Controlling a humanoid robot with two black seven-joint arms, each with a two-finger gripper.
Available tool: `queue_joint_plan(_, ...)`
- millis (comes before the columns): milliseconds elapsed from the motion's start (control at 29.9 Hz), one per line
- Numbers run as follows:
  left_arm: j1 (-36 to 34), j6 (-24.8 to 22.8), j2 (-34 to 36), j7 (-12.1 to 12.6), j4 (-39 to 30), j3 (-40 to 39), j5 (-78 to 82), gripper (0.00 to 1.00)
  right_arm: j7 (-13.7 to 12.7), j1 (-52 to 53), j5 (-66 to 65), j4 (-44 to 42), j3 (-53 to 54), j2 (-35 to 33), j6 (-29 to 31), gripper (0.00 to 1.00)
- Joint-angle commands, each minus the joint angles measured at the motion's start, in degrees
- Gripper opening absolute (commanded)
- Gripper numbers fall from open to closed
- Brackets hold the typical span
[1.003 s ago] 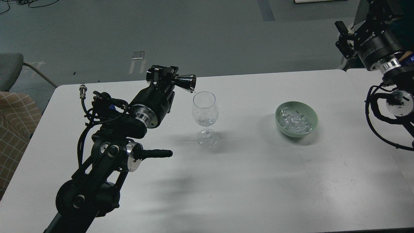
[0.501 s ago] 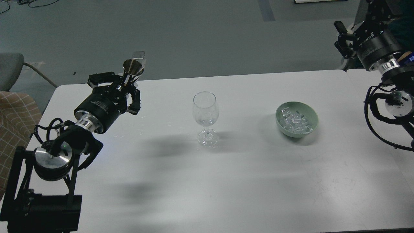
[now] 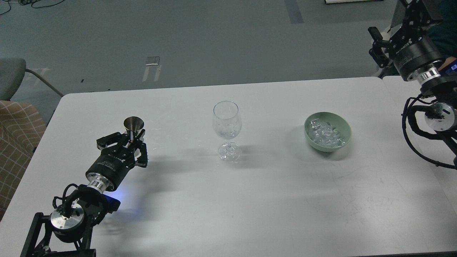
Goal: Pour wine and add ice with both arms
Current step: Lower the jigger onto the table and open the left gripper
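Observation:
A clear wine glass (image 3: pixel 227 123) stands upright at the middle of the white table (image 3: pixel 271 200); I cannot tell what is in its bowl. A pale green bowl (image 3: pixel 345 126) to its right holds several clear ice cubes (image 3: pixel 324 135). My left gripper (image 3: pixel 133 140) is low over the table's left part, well left of the glass. It is shut on the stem of a small metal measuring cup (image 3: pixel 134 124), held upright with its mouth up. My right gripper (image 3: pixel 375 43) is raised beyond the table's far right corner, above and right of the bowl; its fingers are dark and unclear.
A chair with a checked cloth (image 3: pixel 16 135) stands off the table's left edge. A second table top (image 3: pixel 396 89) adjoins on the right, under my right arm. The grey floor lies beyond the far edge.
My left arm swung away from the glass, turned the metal cup from tipped over the rim to upright, and lowered it to the table's left part. The right arm barely moved.

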Motion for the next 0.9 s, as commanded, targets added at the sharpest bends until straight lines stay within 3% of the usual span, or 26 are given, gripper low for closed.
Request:
queue_joint_plan(0,-0.5,-0.8,-0.1,-1.0,2.6,0.0,0.0,0.26,0.0,-0.3,0.0,0.3,0.0,-0.1,0.0,1.0)
queue_joint_plan(334,-1.3,-0.9,0.0,-1.1,2.9,-0.1,-0.3,0.41,0.0,-0.5,0.0,0.3,0.0,0.0,0.1,1.0)
queue_joint_plan(869,-2.2,-0.8,0.2,-1.1,5.0,0.1,-0.3,0.46,0.0,-0.7,-0.3,0.3,0.0,0.0,0.0,1.0)
